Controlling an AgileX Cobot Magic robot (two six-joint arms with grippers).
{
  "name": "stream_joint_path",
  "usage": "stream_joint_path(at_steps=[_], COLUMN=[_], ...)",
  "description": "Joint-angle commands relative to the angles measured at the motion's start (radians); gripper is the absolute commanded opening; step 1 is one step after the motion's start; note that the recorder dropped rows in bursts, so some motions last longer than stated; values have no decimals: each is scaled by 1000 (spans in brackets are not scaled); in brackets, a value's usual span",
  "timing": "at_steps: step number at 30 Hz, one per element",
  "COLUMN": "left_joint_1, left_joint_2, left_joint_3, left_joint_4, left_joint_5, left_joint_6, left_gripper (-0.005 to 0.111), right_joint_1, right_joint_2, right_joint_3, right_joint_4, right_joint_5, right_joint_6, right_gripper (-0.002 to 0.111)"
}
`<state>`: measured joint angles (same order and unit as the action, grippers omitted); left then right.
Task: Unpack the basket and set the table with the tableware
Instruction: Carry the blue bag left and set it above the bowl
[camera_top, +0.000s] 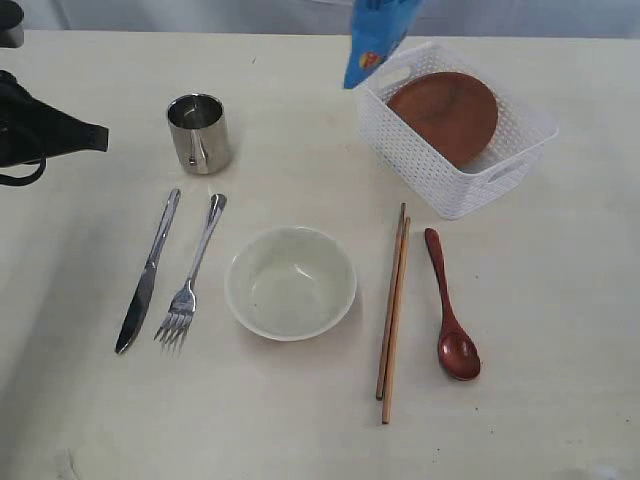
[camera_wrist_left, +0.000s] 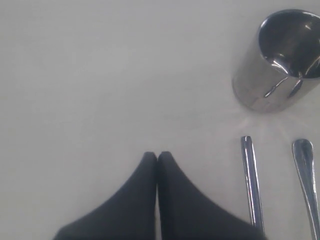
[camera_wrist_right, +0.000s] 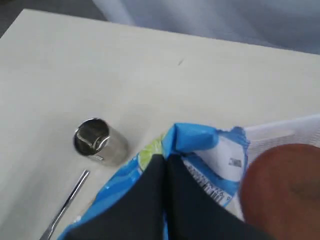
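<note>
My right gripper (camera_wrist_right: 166, 159) is shut on the blue snack bag (camera_wrist_right: 200, 145), which hangs at the top of the exterior view (camera_top: 375, 40), by the far left corner of the white basket (camera_top: 455, 185). The brown plate (camera_top: 443, 115) lies tilted inside the basket. On the table (camera_top: 300, 420) lie the knife (camera_top: 148, 272), fork (camera_top: 192, 275), cream bowl (camera_top: 290, 282), chopsticks (camera_top: 393, 310) and wooden spoon (camera_top: 450, 310). The steel cup (camera_top: 198, 132) stands behind the knife and fork. My left gripper (camera_top: 100, 135) hovers shut and empty left of the cup (camera_wrist_left: 282, 60).
The table's far edge runs just behind the basket, with pale cloth beyond it. In the left wrist view the knife handle (camera_wrist_left: 251, 180) and the fork handle (camera_wrist_left: 306, 175) lie close beside my left fingers (camera_wrist_left: 145, 200).
</note>
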<state>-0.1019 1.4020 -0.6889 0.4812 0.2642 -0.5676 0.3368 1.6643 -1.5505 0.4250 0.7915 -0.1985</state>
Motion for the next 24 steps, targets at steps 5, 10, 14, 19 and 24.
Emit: stream_joint_path(at_steps=[5, 10, 14, 19, 24], left_joint_1=[3, 3, 3, 3, 3], left_joint_2=[-1, -1, -1, -1, -1], left_joint_3=[6, 6, 6, 6, 6], left_joint_4=[1, 1, 1, 1, 1], left_joint_5=[4, 4, 4, 4, 5], left_joint_6=[-7, -7, -7, -7, -7], left_gripper=[0, 0, 0, 0, 0], right_joint_1=[159, 164, 164, 164, 160], right_joint_2=[251, 342, 368, 356, 295], right_joint_3=[-7, -7, -7, -7, -31], right_joint_4=[8, 28, 101, 120, 42], right_joint_5=[-111, -189, -185, -235, -239], right_joint_6=[-81, -101, -166, -224, -224], right_gripper=[0, 0, 24, 53, 51])
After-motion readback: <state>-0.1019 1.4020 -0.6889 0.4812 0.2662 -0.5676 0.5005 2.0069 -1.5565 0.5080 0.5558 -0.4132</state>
